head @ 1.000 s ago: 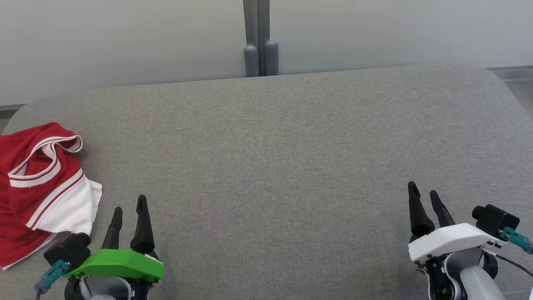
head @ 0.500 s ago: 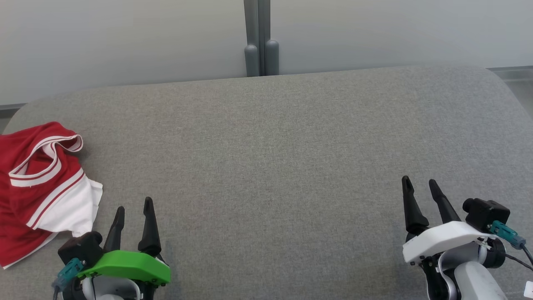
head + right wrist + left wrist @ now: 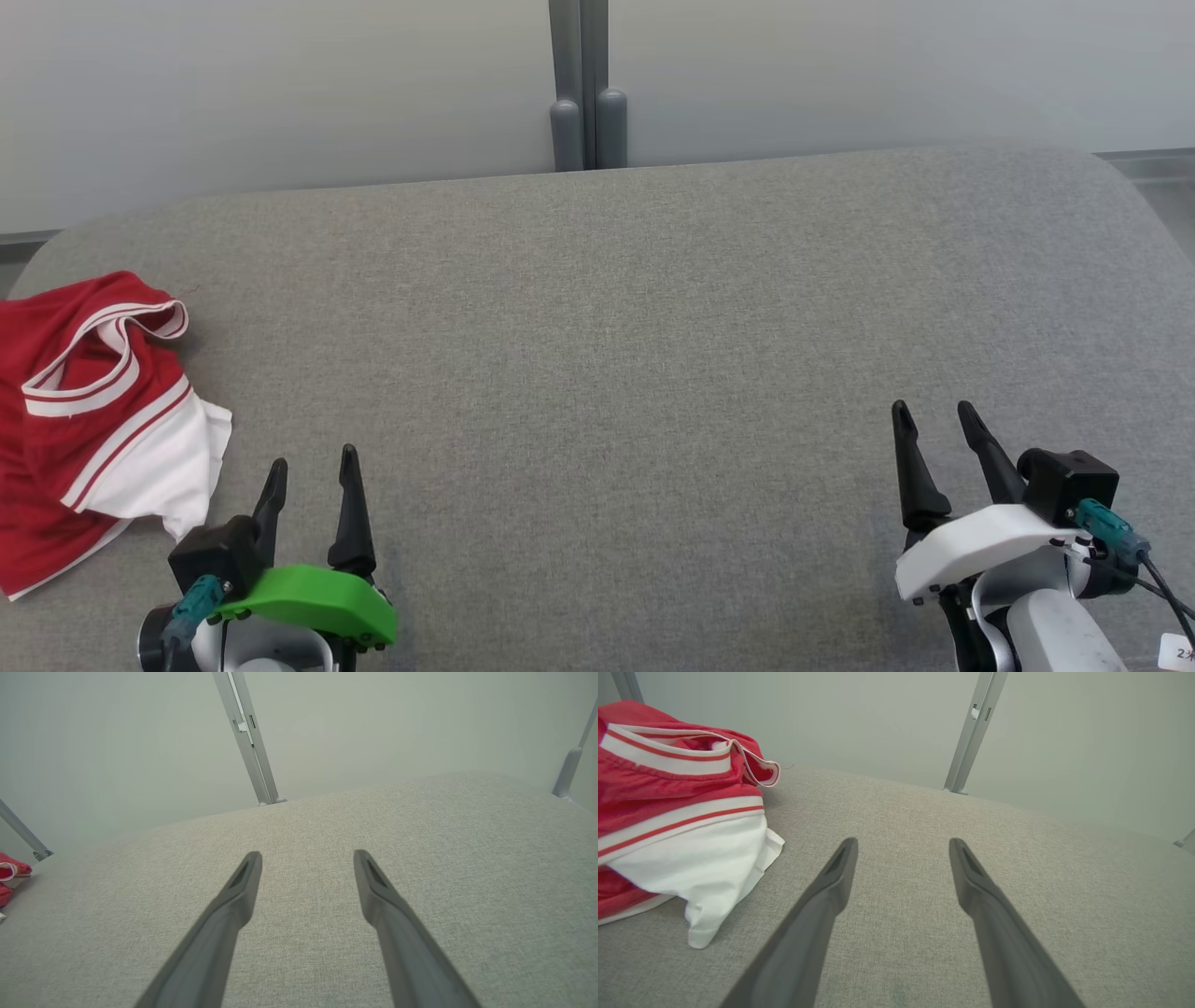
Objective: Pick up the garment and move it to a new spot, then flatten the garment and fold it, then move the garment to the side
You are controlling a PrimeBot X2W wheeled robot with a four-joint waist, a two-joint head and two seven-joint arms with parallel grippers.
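Gaping wide at 7 o'clock of the head view, left tool under its green cover, both dark fingers pointing toward 12 and gripping nothing. From the left wrist view, same tool spread over bare grey weave, no cloth between the fingers. Clamped beside the green cover at its 9 o'clock side, small black camera with a teal plug.

Lying toward 10 o'clock from that tool, garment: red with white bands and a white panel, crumpled in a heap at the 9 o'clock edge of the desk, partly cut off by the frame. Nearest white corner near the left finger yet apart from it, untouched.

Mirroring at 5 o'clock, right tool under a white cover, likewise spread wide and empty, fingers toward 12, well apart from the garment. From the right wrist view, garment reduced to a small red scrap at 9 o'clock.

Beyond both, at 12 o'clock, grey double post rising behind the far desk edge against a pale wall.
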